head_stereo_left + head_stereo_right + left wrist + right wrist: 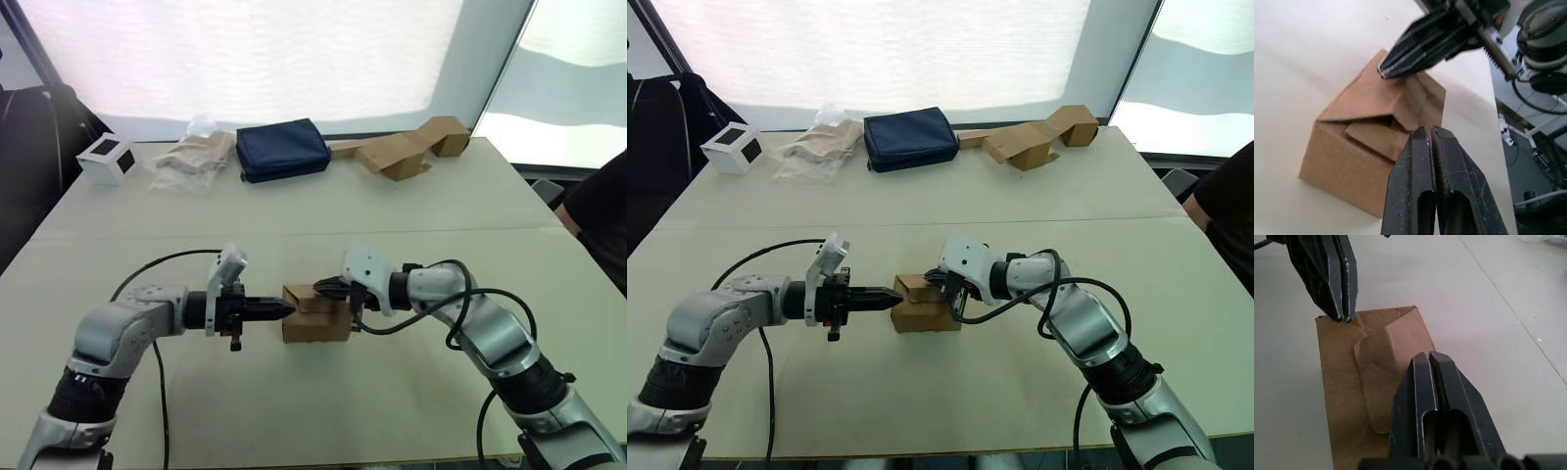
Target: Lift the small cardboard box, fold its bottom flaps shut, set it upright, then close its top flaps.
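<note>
**Small carton on table, flaps half-folded, right arm pressing**

Item: small cardboard box (315, 314), plain brown, sitting on the pale table (294, 411) near its front edge, at 6 o'clock from the navy pouch (283, 149).

Condition: upper flaps (1382, 115) folded inward but uneven; one panel tucked under another, one corner raised.

Left gripper (284, 308): fingers together, tip at the box's 9 o'clock edge.

Right gripper (324, 287): fingers together, tip on the flaps from 3 o'clock.

Risks, judged:
- Neither arm grips the box, which rests loose on the table. An off-centre push from one side would likely slide or spin it.
- The raised flap may spring open once pressure lifts.
- Hard downward pressing could crease the tucked panel or cave it in.
- The two tips sit near each other over the box; a drift inward could knock them together.

Elsewhere: flattened cardboard piece (407, 147) at 1 o'clock, white cube (106, 159) at 10 o'clock, both well apart.
</note>
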`<state>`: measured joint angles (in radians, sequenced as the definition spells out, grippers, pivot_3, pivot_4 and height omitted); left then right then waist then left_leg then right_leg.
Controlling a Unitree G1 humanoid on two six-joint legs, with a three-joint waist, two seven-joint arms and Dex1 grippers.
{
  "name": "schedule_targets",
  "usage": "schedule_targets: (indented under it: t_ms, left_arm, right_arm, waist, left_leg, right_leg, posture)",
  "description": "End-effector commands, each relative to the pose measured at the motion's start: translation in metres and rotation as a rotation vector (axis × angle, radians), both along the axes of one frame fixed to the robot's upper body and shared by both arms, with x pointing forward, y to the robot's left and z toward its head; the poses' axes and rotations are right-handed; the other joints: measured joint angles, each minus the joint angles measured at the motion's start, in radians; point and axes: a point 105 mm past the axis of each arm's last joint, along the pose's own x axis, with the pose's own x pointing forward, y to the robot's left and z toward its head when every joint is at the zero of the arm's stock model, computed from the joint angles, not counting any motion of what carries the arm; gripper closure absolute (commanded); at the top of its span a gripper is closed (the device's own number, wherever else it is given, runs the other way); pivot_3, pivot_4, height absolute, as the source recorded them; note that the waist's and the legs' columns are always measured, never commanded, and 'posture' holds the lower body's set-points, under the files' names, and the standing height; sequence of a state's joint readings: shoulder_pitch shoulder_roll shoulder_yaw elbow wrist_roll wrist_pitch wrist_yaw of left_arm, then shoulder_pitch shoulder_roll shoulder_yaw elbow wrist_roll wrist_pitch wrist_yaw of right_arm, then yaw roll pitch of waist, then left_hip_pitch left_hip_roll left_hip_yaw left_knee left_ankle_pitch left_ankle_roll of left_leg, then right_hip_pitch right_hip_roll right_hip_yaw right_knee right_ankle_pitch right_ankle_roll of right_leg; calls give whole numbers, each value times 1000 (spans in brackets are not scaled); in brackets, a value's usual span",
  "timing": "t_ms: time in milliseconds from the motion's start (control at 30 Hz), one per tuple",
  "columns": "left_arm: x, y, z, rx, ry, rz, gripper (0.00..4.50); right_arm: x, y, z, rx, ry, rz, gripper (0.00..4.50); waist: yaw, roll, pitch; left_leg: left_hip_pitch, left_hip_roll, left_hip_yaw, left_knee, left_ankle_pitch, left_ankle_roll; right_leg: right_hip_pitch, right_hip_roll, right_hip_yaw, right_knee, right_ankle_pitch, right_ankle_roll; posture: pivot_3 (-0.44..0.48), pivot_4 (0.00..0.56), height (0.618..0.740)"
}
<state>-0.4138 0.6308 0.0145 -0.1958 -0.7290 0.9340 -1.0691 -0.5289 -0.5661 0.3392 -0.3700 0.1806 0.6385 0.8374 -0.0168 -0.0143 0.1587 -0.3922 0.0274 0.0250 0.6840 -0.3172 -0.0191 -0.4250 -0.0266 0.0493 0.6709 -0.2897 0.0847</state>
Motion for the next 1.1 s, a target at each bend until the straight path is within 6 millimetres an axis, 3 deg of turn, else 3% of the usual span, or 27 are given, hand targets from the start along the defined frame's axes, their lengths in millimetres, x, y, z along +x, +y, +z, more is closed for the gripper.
schedule_targets:
  t_ms: [33,200,467,633,1100]
  left_arm:
    - [7,-6,15,-41,-45,-8,4414]
    - [26,-20,8,-21,-79,31,4414]
    - [36,-25,-2,-36,-75,62,4414]
    - [34,-27,-3,-53,-58,71,4414]
    - [38,-14,-11,-59,-24,158,4414]
  right_arm:
    - [-3,4,11,30,-43,8,4500]
    - [-4,5,14,47,-56,1,4500]
    - [-18,3,27,102,-65,16,4500]
    - [-34,3,20,96,-15,47,4500]
    - [-36,5,1,37,12,68,4500]
  waist:
    - [0,0,0]
    - [3,0,0]
    - [0,0,0]
    - [2,0,0]
    - [1,0,0]
  left_leg:
    - [0,0,0,0,0,0]
    - [0,-1,0,0,0,0]
    - [0,0,0,0,0,0]
    - [0,0,0,0,0,0]
    - [0,0,0,0,0,0]
  right_leg:
    - [0,0,0,0,0,0]
    - [0,0,0,0,0,0]
    - [0,1,0,0,0,0]
    - [0,0,0,0,0,0]
    - [0,0,0,0,0,0]
  posture:
    - [0,150,740]
    - [0,150,740]
    - [0,150,740]
    - [0,150,740]
    - [0,150,740]
